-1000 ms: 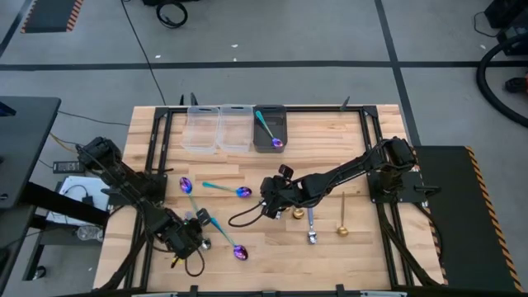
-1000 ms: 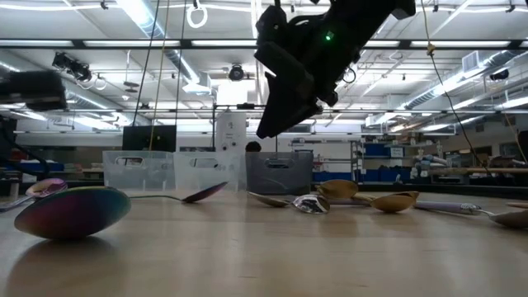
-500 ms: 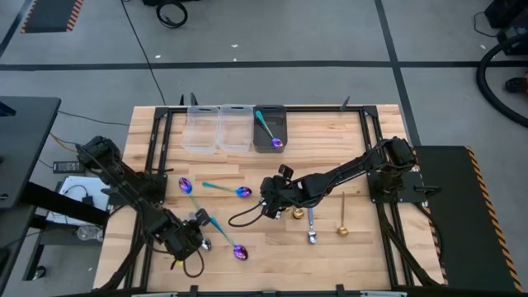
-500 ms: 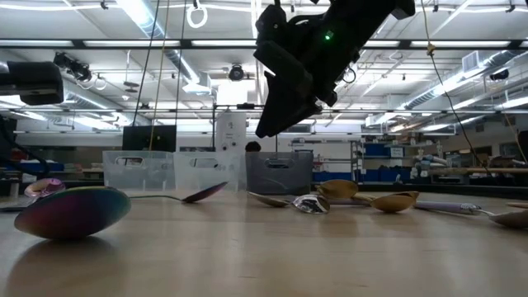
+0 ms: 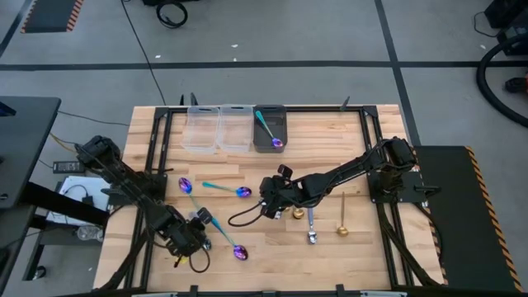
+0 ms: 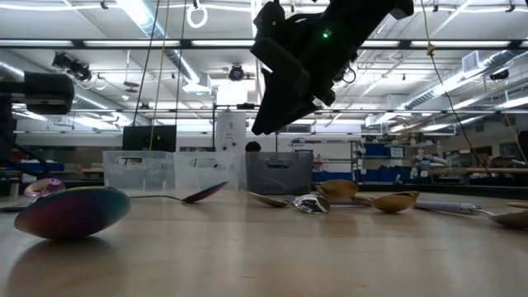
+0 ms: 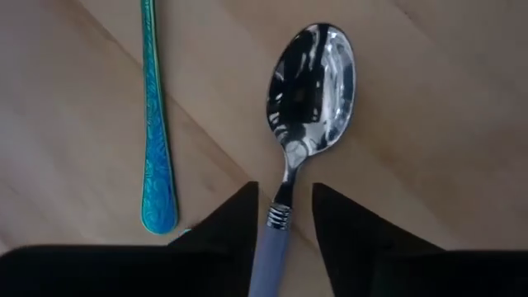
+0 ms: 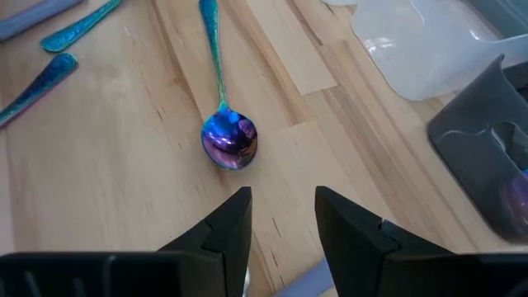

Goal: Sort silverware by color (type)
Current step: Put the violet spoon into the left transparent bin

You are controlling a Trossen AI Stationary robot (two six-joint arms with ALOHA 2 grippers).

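Spoons lie scattered over the wooden table [image 5: 363, 247]. One silver spoon [image 7: 309, 82] with a lilac handle lies near the table's front left corner, its handle running between the parted fingers of the left gripper [image 7: 280, 227]; whether the fingers touch it cannot be told. Just beside it lies a teal handle [image 7: 157, 124]. Toward the middle, a purple-bowled spoon [image 8: 224, 124] lies ahead of the right gripper [image 8: 282, 219], which hangs above the table with its fingers apart and empty. Gold spoons [image 5: 340, 216] lie nearer the front right. Three bins line the back edge: two clear bins [image 5: 216, 128] and a grey bin [image 5: 269, 129] holding a teal-handled spoon [image 5: 267, 130].
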